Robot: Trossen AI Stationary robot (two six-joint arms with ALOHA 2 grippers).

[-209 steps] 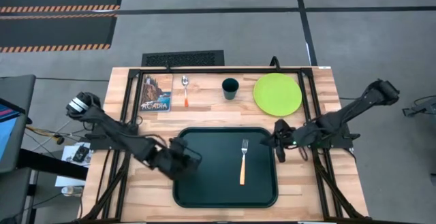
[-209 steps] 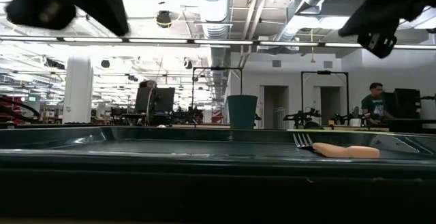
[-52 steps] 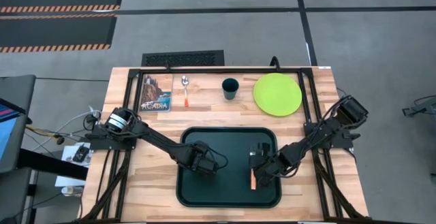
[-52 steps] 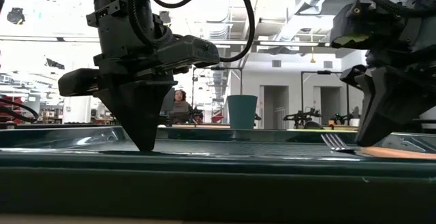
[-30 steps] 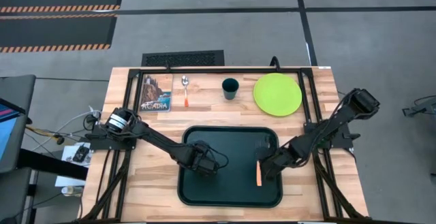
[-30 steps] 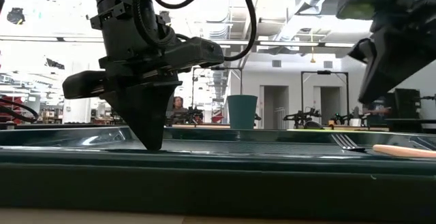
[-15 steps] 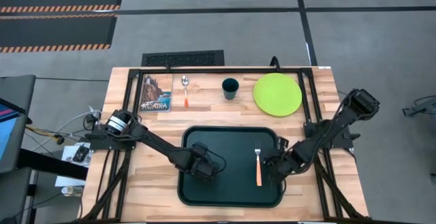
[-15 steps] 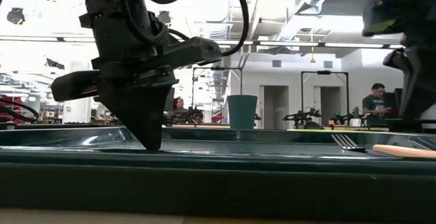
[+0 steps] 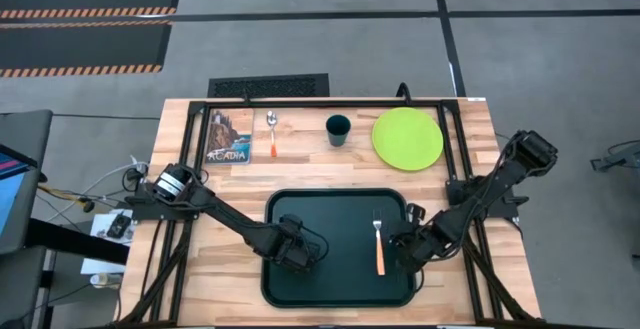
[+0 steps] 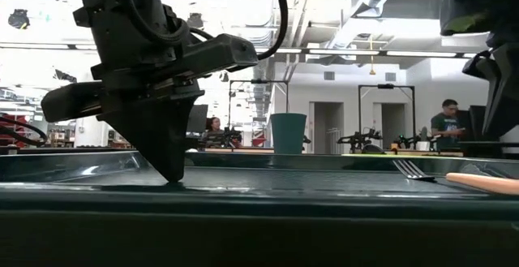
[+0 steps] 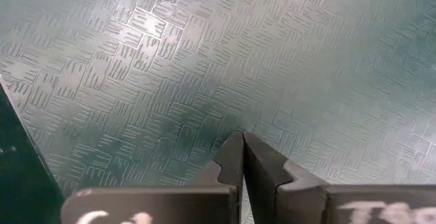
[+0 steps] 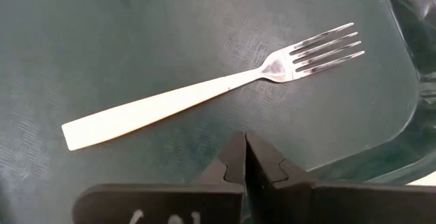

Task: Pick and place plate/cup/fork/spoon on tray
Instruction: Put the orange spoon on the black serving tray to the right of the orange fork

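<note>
The dark green tray (image 9: pixel 340 201) lies at the table's near middle. The orange-handled fork (image 9: pixel 379 247) lies flat on the tray's floor at its right side, tines toward the far edge; it also shows in the right wrist view (image 12: pixel 204 98). My left gripper (image 9: pixel 293 251) is shut over the tray's left half. My right gripper (image 9: pixel 405 253) is shut just right of the fork's handle, apart from it. The spoon (image 9: pixel 271 133), the teal cup (image 9: pixel 338 129) and the lime-green plate (image 9: pixel 407 137) stand on the table beyond the tray. My left gripper stands with its shut fingertips (image 10: pixel 172 176) on the tray's patterned floor (image 11: pixel 204 94), left of the middle. The fingers come from above, pointing down. My right gripper: its shut tips are raised above the tray floor (image 12: pixel 170 163).
A small picture booklet (image 9: pixel 229 137) lies at the far left next to the spoon. A black frame rail (image 9: pixel 330 102) runs along the table's far edge. In the low view, people show in the room behind (image 10: pixel 444 121).
My right gripper has moved toward the table's near edge, to just right of the fork; the fork has shifted to the right on the tray. My left gripper, still shut with its tips down on the tray floor, has come down from higher up.
</note>
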